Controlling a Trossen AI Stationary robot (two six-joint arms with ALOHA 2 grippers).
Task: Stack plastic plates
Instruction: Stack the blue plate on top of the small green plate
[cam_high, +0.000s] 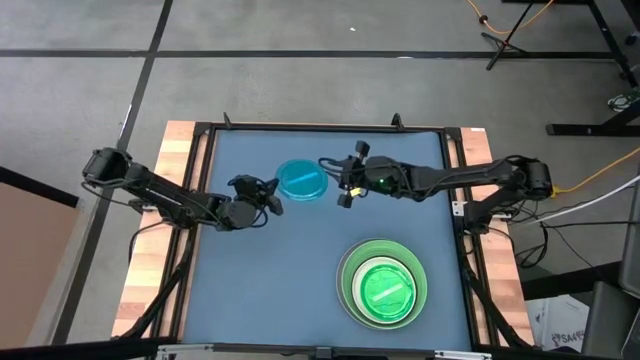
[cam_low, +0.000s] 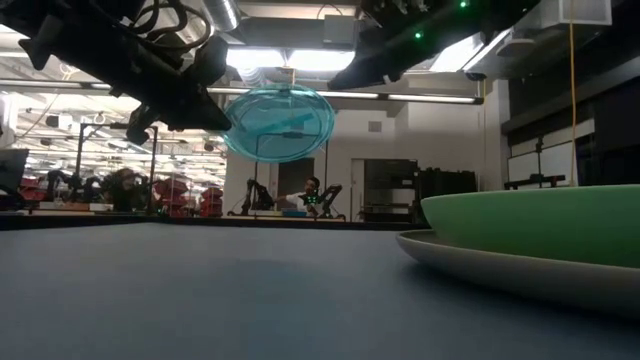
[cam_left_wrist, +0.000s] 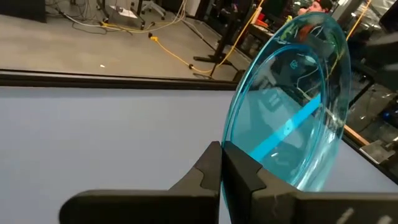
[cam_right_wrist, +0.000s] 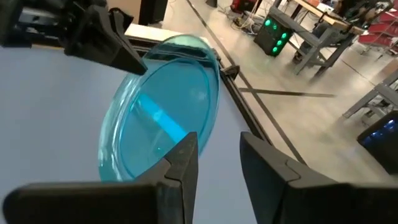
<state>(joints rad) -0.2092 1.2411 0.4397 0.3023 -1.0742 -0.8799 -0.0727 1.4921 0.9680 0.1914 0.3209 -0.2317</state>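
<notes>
A small translucent blue plate (cam_high: 301, 181) hangs tilted above the table's far middle, its rim pinched in the shut left gripper (cam_high: 270, 196). The right gripper (cam_high: 345, 184) faces the opposite edge, fingers parted and just short of it. The plate looks light, stiff and slick; the thin rim seems the only real purchase. The stack (cam_high: 384, 283) waits near the right front.

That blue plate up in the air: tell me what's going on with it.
The left end effector is shut on the rim of the small translucent blue plate, holding it tilted above the table. The right end effector is open just beside the plate's other edge, not gripping it. Near the table's front right, a stack already sits, with a small green plate on top.
</notes>
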